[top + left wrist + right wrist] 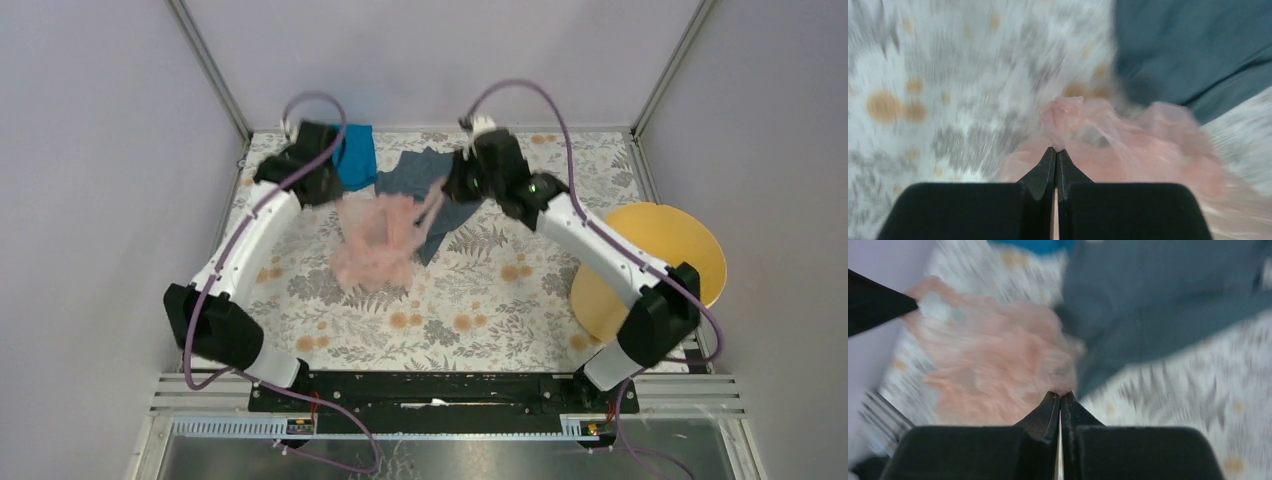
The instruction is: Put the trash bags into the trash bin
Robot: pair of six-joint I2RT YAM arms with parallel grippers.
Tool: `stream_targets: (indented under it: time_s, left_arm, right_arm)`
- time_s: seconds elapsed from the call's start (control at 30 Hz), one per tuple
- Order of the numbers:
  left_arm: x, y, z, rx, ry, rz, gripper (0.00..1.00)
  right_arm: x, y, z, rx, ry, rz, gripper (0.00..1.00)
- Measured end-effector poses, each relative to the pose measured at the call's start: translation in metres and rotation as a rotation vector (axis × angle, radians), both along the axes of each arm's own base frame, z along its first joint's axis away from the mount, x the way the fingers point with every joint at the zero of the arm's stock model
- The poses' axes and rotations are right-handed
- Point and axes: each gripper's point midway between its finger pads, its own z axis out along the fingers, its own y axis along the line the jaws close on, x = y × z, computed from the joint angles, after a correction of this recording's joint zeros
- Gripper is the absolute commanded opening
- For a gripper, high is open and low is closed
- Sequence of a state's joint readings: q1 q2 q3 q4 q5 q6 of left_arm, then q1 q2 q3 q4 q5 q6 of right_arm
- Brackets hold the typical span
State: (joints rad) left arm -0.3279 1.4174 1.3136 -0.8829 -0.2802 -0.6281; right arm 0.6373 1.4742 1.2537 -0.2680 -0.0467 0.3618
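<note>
Overhead, the trash bags [372, 243] hang as one pink sheet between the left gripper [338, 197] and the right gripper [445, 190]. The trash bin [655, 262] lies well off to the right beside the right arm's base, so that arm is nearer. Left wrist: jaws pinched shut on pink film. Right wrist: jaws likewise clamped on the bag's edge, with the grey garment [1158, 315] beyond.

trash bag [375, 240]: thin, crinkled, translucent plastic film is seen.
trash bin [660, 245], at 3 o'clock: smooth yellow plastic.
garment [415, 178]: matt grey-blue cloth.
</note>
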Motion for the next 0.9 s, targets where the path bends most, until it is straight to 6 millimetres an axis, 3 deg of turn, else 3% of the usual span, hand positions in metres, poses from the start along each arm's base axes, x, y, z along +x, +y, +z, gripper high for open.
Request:
stream_targets:
  time_s: [0.07, 0.1, 0.13, 0.17, 0.2, 0.27, 0.33, 0.37, 0.4, 0.43, 0.5, 0.53, 0.57, 0.6, 0.63, 0.67, 0.7, 0.73, 0.77, 0.8, 0.83, 0.87, 0.9]
  left_arm:
    - [0.044, -0.003, 0.071, -0.032, -0.140, -0.002, 0.00]
    - [0.064, -0.008, 0.124, -0.070, -0.274, -0.025, 0.00]
    - [0.075, -0.016, 0.176, -0.115, -0.416, -0.066, 0.00]
    - [0.074, -0.025, 0.231, -0.168, -0.574, -0.126, 0.00]
    - [0.059, -0.032, 0.286, -0.219, -0.746, -0.193, 0.00]
    - [-0.004, -0.030, 0.367, -0.289, -1.035, -0.292, 0.00]
    - [-0.064, -0.016, 0.393, -0.319, -1.212, -0.316, 0.00]
    - [-0.090, -0.004, 0.398, -0.328, -1.277, -0.294, 0.00]
    - [-0.108, 0.009, 0.399, -0.339, -1.328, -0.245, 0.00]
    - [-0.112, 0.019, 0.389, -0.352, -1.334, -0.181, 0.00]
    - [-0.083, 0.024, 0.347, -0.363, -1.231, -0.082, 0.00]
    - [-0.046, 0.018, 0.295, -0.349, -1.089, -0.040, 0.00]
    - [-0.013, 0.011, 0.233, -0.324, -0.922, -0.013, 0.00]
    - [0.013, 0.003, 0.162, -0.297, -0.737, -0.001, 0.00]
    - [0.023, -0.003, 0.091, -0.266, -0.553, 0.003, 0.00]
    - [0.020, -0.005, 0.031, -0.239, -0.388, 0.005, 0.00]
    - [-0.004, -0.004, -0.033, -0.207, -0.179, 0.005, 0.00]
    - [-0.030, -0.002, -0.064, -0.190, -0.040, -0.001, 0.00]
    - [-0.048, -0.001, -0.069, -0.190, 0.032, -0.015, 0.00]
    - [-0.049, -0.005, -0.054, -0.210, 0.020, -0.038, 0.00]
    - [-0.042, -0.012, -0.022, -0.238, -0.035, -0.071, 0.00]
    - [-0.026, -0.020, 0.025, -0.273, -0.140, -0.112, 0.00]
    - [-0.007, -0.029, 0.090, -0.311, -0.294, -0.162, 0.00]
  right_arm:
    - [0.038, 0.026, 0.061, 0.054, -0.094, 0.005, 0.00]
    - [0.052, 0.035, 0.097, 0.092, -0.160, 0.012, 0.00]
    - [0.061, 0.042, 0.146, 0.150, -0.256, 0.024, 0.00]
    - [0.062, 0.045, 0.180, 0.195, -0.326, 0.041, 0.00]
    - [0.053, 0.043, 0.226, 0.263, -0.431, 0.069, 0.00]
    - [0.019, 0.030, 0.291, 0.379, -0.599, 0.124, 0.00]
    - [-0.024, 0.009, 0.325, 0.475, -0.738, 0.171, 0.00]
    - [-0.040, 0.001, 0.327, 0.502, -0.781, 0.194, 0.00]
    - [-0.053, -0.005, 0.327, 0.527, -0.821, 0.208, 0.00]
    - [-0.059, -0.007, 0.320, 0.542, -0.841, 0.218, 0.00]
    - [-0.050, 0.002, 0.286, 0.545, -0.812, 0.223, 0.00]
    - [-0.036, 0.014, 0.248, 0.516, -0.732, 0.233, 0.00]
    - [-0.017, 0.033, 0.187, 0.461, -0.598, 0.249, 0.00]
    - [-0.006, 0.044, 0.136, 0.419, -0.487, 0.253, 0.00]
    - [0.000, 0.051, 0.068, 0.358, -0.337, 0.247, 0.00]
    - [-0.003, 0.049, 0.017, 0.302, -0.218, 0.235, 0.00]
    - [-0.014, 0.041, -0.035, 0.229, -0.078, 0.219, 0.00]
    - [-0.028, 0.029, -0.074, 0.152, 0.053, 0.200, 0.00]
    - [-0.035, 0.024, -0.084, 0.117, 0.100, 0.196, 0.00]
    - [-0.034, 0.023, -0.075, 0.093, 0.116, 0.198, 0.00]
    - [-0.027, 0.027, -0.054, 0.095, 0.085, 0.206, 0.00]
    - [-0.013, 0.035, -0.017, 0.115, 0.016, 0.214, 0.00]
    - [0.005, 0.045, 0.047, 0.162, -0.111, 0.221, 0.00]
